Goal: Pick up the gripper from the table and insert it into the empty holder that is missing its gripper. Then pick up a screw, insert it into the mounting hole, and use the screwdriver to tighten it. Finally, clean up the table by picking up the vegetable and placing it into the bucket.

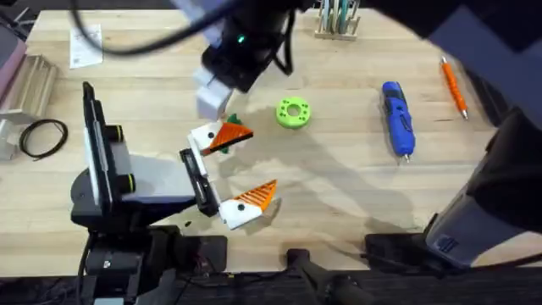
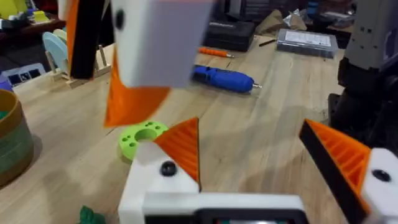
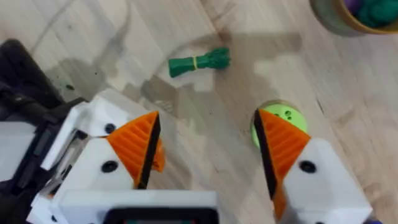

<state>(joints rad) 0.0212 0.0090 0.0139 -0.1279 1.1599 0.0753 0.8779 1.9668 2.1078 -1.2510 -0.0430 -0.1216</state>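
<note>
Hovering spread wide, the right pincer [image 3: 205, 149] hangs above the mounted arm's white blocky plastic holder [image 1: 203, 135], now bearing an orange wedge-shaped fingertip [image 1: 229, 134]. Left pincer [image 2: 280, 162] gapes too. Dark-green knobbly toy vegetable [image 3: 199, 62] lies at the holder's 12 o'clock; descending carelessly could knock the screwed-on fingertip.

Bare table lies between the green disc [image 1: 293, 112] and the screwdriver [image 1: 397, 119], unobstructed.
</note>
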